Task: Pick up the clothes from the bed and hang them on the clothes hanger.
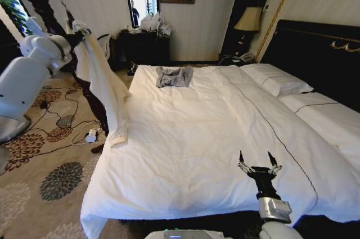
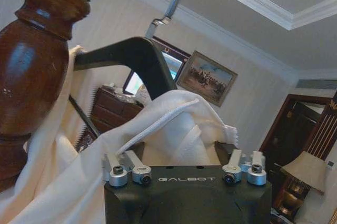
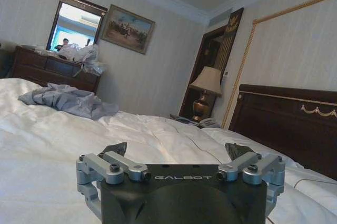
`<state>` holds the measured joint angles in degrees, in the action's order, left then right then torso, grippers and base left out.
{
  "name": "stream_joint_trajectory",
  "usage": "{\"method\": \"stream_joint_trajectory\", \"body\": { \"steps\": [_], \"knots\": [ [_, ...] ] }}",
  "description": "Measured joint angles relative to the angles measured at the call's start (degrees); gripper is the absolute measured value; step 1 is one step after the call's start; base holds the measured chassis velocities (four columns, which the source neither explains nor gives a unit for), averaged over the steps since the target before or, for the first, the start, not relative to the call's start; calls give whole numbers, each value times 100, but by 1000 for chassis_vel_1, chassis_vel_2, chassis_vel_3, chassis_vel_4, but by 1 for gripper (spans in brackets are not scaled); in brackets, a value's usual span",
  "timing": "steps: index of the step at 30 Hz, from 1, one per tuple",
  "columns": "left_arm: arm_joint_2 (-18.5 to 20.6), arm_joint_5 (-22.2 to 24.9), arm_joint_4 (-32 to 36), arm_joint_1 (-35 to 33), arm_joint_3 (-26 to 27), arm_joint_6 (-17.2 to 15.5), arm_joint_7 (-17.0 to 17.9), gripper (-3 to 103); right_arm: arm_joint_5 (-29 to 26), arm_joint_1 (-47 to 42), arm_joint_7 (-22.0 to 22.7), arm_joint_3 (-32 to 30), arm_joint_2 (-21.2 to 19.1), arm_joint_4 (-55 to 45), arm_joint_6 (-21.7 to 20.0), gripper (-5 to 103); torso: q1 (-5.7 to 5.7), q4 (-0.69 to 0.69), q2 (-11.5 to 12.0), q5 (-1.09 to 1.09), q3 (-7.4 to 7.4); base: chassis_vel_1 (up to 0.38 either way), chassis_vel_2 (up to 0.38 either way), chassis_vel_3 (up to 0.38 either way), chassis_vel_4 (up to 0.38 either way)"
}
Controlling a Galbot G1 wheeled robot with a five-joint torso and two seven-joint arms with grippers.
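A hotel-like bedroom with a patterned carpet (image 1: pixel 56 177) holds the wide white bed (image 1: pixel 185 154), a grey garment (image 1: pixel 173 76) lying near its far edge. To the bed's left, the cream clothes (image 1: pixel 107 90) hang draped from the black clothes hanger (image 2: pixel 138 58), hooked beside a turned wooden post (image 2: pixel 37 71). The left gripper (image 2: pixel 181 147) is raised there, opening to release the fabric. The right gripper (image 1: pixel 259 163) hovers over the duvet's near end, fingers spread, holding nothing.
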<state>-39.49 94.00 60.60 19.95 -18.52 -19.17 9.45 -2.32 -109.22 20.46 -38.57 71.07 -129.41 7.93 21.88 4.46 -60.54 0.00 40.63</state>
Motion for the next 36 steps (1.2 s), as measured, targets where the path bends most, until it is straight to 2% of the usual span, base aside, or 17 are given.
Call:
{"method": "stream_joint_trajectory", "body": {
  "steps": [2,3,6,16,20,25,36],
  "knots": [
    [41,6,71,-38,32,-45,35,87,2,-15,0,-5,-3,0,0,100,0,0,0,0,0,0,0,0,0],
    [41,6,71,-38,32,-45,35,87,2,-15,0,-5,-3,0,0,100,0,0,0,0,0,0,0,0,0],
    [119,14,209,-80,69,-108,45,99,4,-22,0,-20,-11,0,9,100,0,-1,0,-1,0,0,0,0,0],
    [423,-86,657,-416,323,-186,80,100,8,-13,0,-11,-24,11,12,100,0,-1,1,0,0,0,0,0,0],
    [606,-123,937,-743,630,-229,134,100,8,-9,5,-14,-35,19,14,100,0,0,0,0,0,0,0,0,0],
    [889,-376,1393,-1443,1354,-210,106,100,9,4,9,6,-49,36,13,100,0,-2,0,-1,0,0,0,0,0],
    [1343,-442,2050,-2159,1866,-155,-119,100,22,4,9,58,-89,47,-3,100,0,0,0,0,0,0,0,0,0]
  ]
}}
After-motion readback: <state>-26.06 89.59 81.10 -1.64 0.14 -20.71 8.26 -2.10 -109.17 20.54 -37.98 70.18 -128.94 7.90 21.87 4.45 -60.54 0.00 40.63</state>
